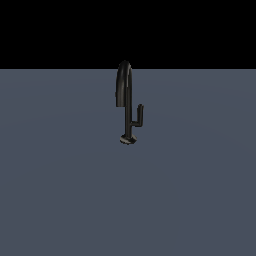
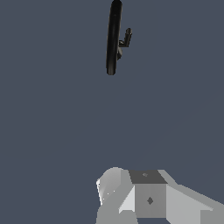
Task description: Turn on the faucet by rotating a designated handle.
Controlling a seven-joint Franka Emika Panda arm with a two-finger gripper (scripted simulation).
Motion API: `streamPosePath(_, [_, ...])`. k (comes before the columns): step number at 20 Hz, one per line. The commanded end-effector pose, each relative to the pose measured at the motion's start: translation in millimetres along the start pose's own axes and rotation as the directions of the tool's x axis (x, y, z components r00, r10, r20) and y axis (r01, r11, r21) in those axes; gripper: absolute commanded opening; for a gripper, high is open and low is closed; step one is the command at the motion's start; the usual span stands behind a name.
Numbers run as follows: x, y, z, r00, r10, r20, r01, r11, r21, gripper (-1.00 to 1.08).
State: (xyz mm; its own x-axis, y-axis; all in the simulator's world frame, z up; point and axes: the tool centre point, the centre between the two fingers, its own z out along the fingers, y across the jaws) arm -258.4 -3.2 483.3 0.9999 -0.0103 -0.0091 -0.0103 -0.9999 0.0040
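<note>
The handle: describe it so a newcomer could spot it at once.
On the flat grey surface stands one slim black faucet with a tall arched spout. From its thin upright stem, on the exterior view's right, branches the handle, a short L-shaped lever. It points upward and is much shorter than the spout.

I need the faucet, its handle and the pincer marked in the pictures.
faucet (image 1: 125, 82): exterior view, on the arched spout.
handle (image 1: 140, 112): exterior view, on the upright tip of the short lever.
pincer (image 2: 131, 199): wrist view, on the grey fingers.

Grey-blue floor (image 1: 60, 200); upright black faucet (image 1: 125, 95)
</note>
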Motion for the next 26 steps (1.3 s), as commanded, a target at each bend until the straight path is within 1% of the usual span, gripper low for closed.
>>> streamPosePath(1, [0, 0, 0, 1.0, 0.0, 0.0, 0.0, 1.0, 0.0, -1.0])
streamPosePath(7, [5, -1, 1, 1.0, 0.012, 0.011, -0.012, 1.0, 0.011, -1.0])
streamPosePath(14, [24, -4, 3, 0.997, 0.056, 0.053, -0.059, 0.997, 0.053, -1.0])
streamPosePath(20, [52, -6, 8, 0.986, 0.118, 0.119, -0.131, 0.985, 0.111, -1.0])
streamPosePath(26, [87, -7, 16, 0.96, 0.188, 0.207, -0.226, 0.958, 0.176, -1.0])
